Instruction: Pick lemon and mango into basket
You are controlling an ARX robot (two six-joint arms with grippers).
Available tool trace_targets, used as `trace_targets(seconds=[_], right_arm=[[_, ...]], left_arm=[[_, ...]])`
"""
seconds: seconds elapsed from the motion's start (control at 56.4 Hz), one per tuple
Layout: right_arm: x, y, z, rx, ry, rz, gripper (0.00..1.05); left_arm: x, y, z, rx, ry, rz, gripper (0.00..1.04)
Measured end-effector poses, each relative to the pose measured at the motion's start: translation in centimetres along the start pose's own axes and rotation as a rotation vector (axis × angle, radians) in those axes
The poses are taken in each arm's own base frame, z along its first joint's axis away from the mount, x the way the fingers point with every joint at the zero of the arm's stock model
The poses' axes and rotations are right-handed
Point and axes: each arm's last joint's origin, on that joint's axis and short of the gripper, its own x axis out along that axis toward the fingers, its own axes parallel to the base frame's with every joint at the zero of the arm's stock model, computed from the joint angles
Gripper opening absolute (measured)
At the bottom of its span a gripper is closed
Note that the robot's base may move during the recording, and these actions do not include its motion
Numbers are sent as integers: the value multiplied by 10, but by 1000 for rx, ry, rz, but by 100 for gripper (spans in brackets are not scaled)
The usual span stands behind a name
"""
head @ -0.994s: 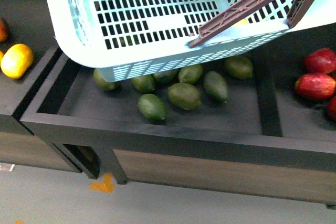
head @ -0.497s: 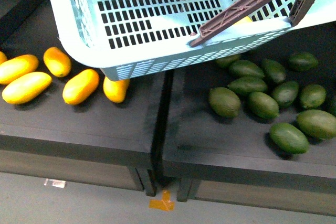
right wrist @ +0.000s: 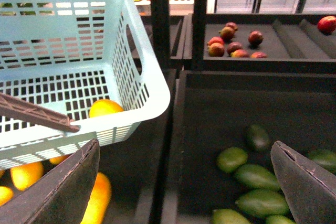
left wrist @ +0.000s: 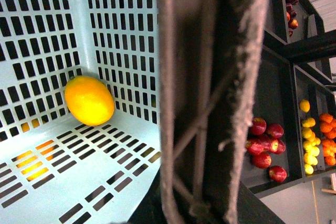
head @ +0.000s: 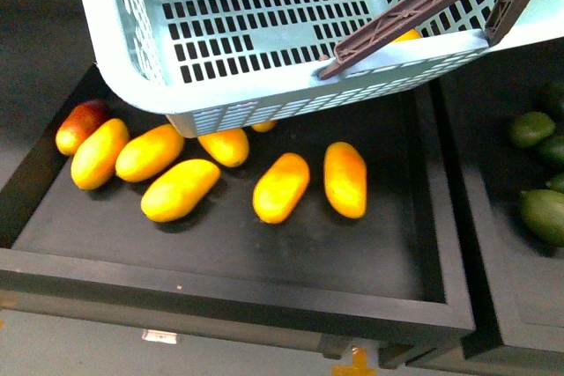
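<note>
The pale mint-blue basket (head: 115, 59) hangs tilted across the top of the front view, its brown handle (head: 414, 11) at the upper right. My left gripper (left wrist: 195, 209) is shut on that handle (left wrist: 210, 93), which fills the middle of the left wrist view. The lemon (left wrist: 89, 100) lies inside the basket against a slotted wall; it also shows as the lemon (right wrist: 105, 107) in the right wrist view. Several long yellow mangoes, such as one mango (head: 181, 189), lie in the black bin under the basket. My right gripper (right wrist: 184, 192) is open and holds nothing, above the divider beside that bin.
A red-blushed fruit (head: 81, 122) lies at the left end of the mango bin, whose raised front edge (head: 229, 301) runs across. Green fruits (head: 538, 209) fill the bin to the right. Red apples (left wrist: 268, 150) and other yellow and orange fruit sit on stands further off.
The stands have slid to the right in the front view: the green fruit bin was centred, now the mango bin is. The basket keeps its place in the view.
</note>
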Motion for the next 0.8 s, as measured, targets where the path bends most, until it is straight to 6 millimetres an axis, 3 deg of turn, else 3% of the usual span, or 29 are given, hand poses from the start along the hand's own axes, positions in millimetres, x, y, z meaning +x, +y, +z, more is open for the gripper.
trace_targets(seconds=[0.799], right_arm=[[0,0,0,0,-2,-1,96]], left_arm=[[0,0,0,-1,-1,1,6]])
